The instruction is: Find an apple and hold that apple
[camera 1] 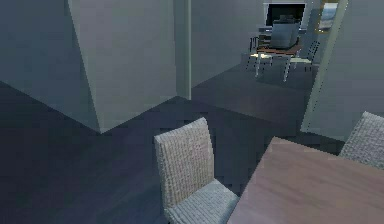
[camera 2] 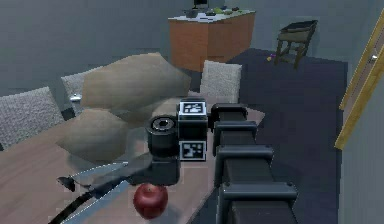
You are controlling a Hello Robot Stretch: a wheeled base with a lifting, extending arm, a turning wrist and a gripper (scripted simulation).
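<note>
A red apple (camera 2: 150, 198) lies on the brown wooden table (camera 2: 30, 175) near the arm side view's bottom edge. The dark arm (camera 2: 245, 165) rises from the bottom edge and ends in two white marker squares (camera 2: 191, 130). Left of them is my gripper (camera 2: 82, 188), its dark body just above the apple and its thin fingers reaching left over the tabletop. I cannot tell whether the gripper touches the apple or holds anything.
Two large tan lumpy bags (camera 2: 130, 85) sit on the table behind the gripper, with grey woven chairs (camera 2: 30, 112) around it. A wooden counter (camera 2: 210, 40) and a dark chair (camera 2: 296, 40) stand farther off. The forward view has a grey chair (camera 1: 190, 165), the table corner (camera 1: 315, 185), walls and a distant dining set (camera 1: 283, 48).
</note>
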